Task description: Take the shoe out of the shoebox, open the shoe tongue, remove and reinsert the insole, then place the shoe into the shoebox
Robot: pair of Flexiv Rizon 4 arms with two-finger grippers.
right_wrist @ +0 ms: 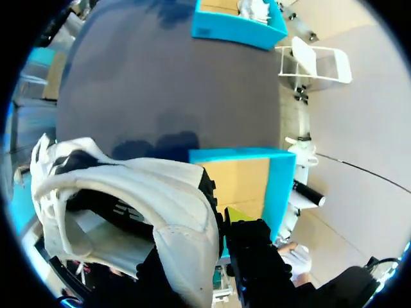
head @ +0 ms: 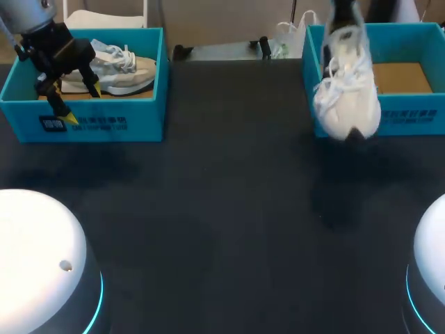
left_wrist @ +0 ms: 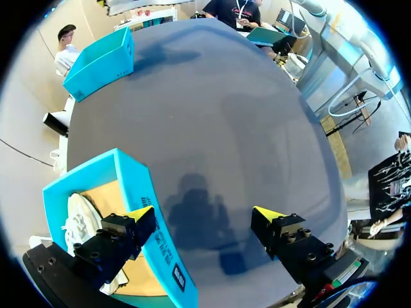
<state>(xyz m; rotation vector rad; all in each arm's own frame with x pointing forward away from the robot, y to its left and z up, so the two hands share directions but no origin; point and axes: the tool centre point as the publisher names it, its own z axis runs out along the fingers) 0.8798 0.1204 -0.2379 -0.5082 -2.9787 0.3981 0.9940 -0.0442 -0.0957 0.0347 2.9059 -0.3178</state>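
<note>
A white shoe (head: 345,87) hangs toe down before the front wall of the right teal shoebox (head: 410,115). My right gripper (head: 341,12) is shut on its heel end from above. In the right wrist view the white shoe (right_wrist: 128,192) fills the space by the right gripper (right_wrist: 215,221); one finger (right_wrist: 253,247) shows and the other is hidden behind the shoe. The right shoebox (right_wrist: 257,170) lies beneath with a bare brown floor. My left gripper (head: 73,104) stands open over the front wall of the left shoebox (head: 104,122), and holds nothing (left_wrist: 204,215).
The left shoebox (left_wrist: 157,247) holds a second pale shoe (head: 115,69), seen beside the left finger as the second shoe (left_wrist: 80,221). The dark table (head: 222,209) stretches between the boxes. Two white domed arm bases (head: 35,257) stand at the near corners.
</note>
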